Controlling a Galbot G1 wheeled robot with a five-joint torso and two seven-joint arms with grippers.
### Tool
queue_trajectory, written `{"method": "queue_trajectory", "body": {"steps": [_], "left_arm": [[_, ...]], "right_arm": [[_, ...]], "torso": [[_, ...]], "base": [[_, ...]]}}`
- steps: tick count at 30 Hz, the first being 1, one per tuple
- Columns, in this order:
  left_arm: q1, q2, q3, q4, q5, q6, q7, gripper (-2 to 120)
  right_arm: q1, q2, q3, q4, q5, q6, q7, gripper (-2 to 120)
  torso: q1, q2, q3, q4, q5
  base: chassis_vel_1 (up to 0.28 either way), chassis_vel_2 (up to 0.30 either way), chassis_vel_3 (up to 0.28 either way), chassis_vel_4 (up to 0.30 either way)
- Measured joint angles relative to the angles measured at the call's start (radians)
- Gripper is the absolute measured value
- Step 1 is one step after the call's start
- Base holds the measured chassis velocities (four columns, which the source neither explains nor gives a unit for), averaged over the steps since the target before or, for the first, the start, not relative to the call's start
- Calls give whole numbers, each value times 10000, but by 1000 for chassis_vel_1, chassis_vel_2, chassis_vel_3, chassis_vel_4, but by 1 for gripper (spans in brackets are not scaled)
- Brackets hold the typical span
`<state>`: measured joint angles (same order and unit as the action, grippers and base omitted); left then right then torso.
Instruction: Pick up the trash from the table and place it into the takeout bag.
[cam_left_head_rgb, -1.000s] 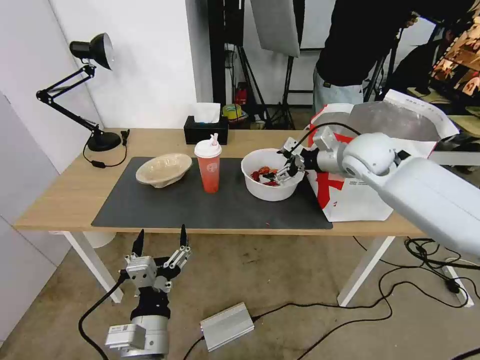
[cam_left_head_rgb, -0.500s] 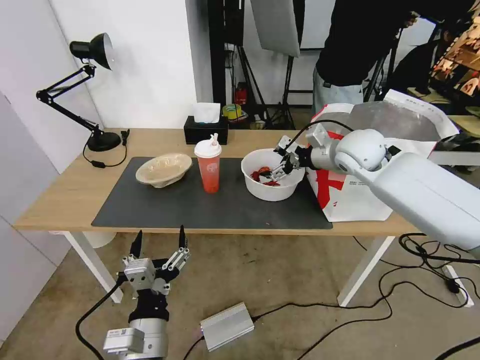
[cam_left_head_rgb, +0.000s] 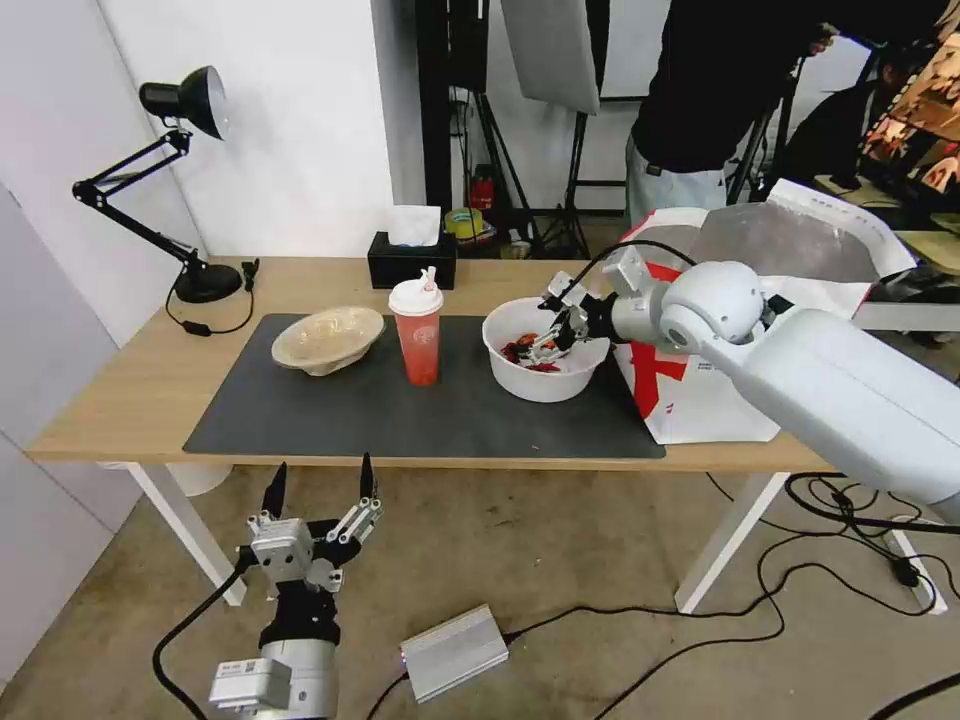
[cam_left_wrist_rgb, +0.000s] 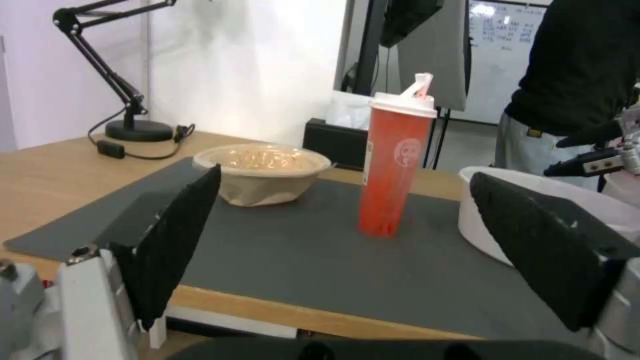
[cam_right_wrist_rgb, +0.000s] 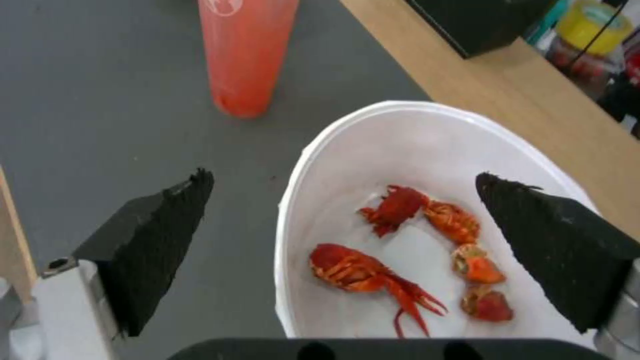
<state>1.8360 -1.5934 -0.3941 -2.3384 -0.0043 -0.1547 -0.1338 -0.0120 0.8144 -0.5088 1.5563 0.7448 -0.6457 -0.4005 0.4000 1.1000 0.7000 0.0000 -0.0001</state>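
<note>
Now the right gripper (cam_left_head_rgb: 553, 325) hangs wide open over the white bowl (cam_left_head_rgb: 541, 375) on the mat (cam_left_head_rgb: 300, 415), gripping nothing; the left gripper (cam_left_head_rgb: 320, 490) waits open in front of the table (cam_left_head_rgb: 120, 390).

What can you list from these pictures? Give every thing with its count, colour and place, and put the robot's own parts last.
Table: one, light wood with white legs.
Mat: one, dark grey, on the table.
Pulp bowl: one, beige, on the mat's left part.
Cup: one, red with white lid, upright at mid-mat.
White bowl: one, holds red scraps, on the mat's right part.
Bag: one, white and red, foil-lined, at the table's right end.
Tissue box: one, black, behind the cup.
Lamp: one, black, far left corner.
Left hand: open, before the table's front edge.
Right hand: open, over the white bowl.
</note>
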Motion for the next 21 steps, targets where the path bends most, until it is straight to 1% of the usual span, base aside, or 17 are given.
{"method": "queue_trajectory", "body": {"steps": [10, 21], "left_arm": [[63, -3, 70, 14, 44, -16, -7, 100], [19, -8, 199, 118, 83, -30, -13, 100]], "right_arm": [[-431, 395, 134, -183, 52, -405, 384, 100], [-510, 553, 135, -242, 30, -718, 583, 100]], "torso": [[0, 0, 0, 0, 0], [0, 0, 0, 0, 0]], "base": [[0, 0, 0, 0], [0, 0, 0, 0]]}}
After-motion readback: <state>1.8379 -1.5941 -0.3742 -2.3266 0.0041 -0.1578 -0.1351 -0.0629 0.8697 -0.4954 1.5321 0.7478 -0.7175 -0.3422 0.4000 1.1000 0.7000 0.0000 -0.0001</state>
